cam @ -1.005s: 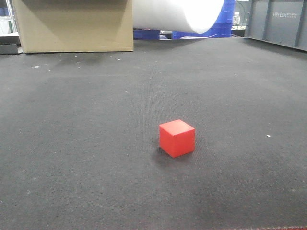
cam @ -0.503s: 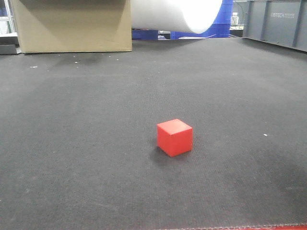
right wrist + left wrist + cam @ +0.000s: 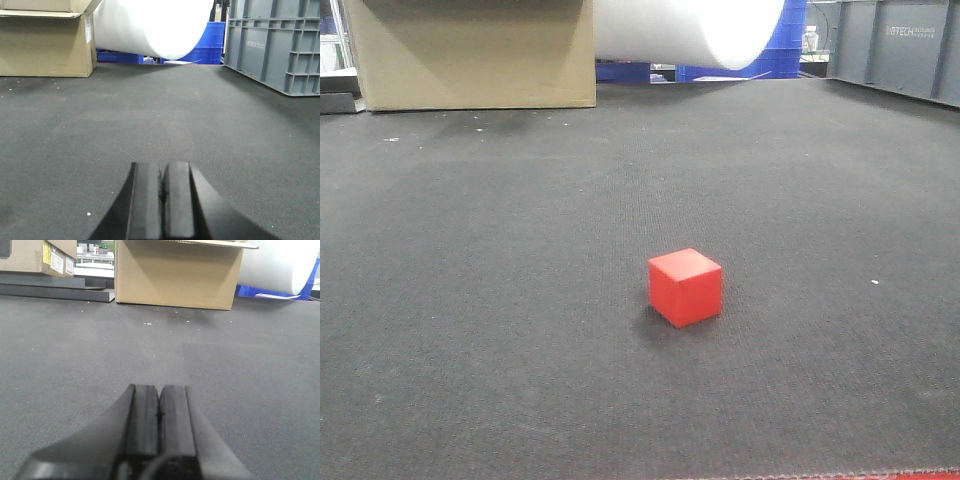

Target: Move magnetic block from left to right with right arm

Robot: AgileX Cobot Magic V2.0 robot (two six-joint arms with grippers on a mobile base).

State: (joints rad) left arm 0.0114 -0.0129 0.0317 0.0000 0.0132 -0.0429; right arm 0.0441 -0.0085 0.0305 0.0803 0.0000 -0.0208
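Observation:
The magnetic block (image 3: 685,287), a small bright-red cube, rests on the dark mat a little below the middle of the front view. No gripper shows in that view. In the left wrist view my left gripper (image 3: 159,388) is shut, its two black pads pressed together with nothing between them, well above bare mat. The right wrist view shows my right gripper (image 3: 162,165) also shut and empty, pads touching. The cube appears in neither wrist view.
A cardboard box (image 3: 470,55) stands at the mat's far left edge, with a large white roll (image 3: 690,30) beside it. Grey plastic crates (image 3: 272,42) line the far right. Blue bins (image 3: 780,50) sit behind the roll.
The front view shifted very slightly between the earliest frame and now; the cube stays in the same spot on the mat.

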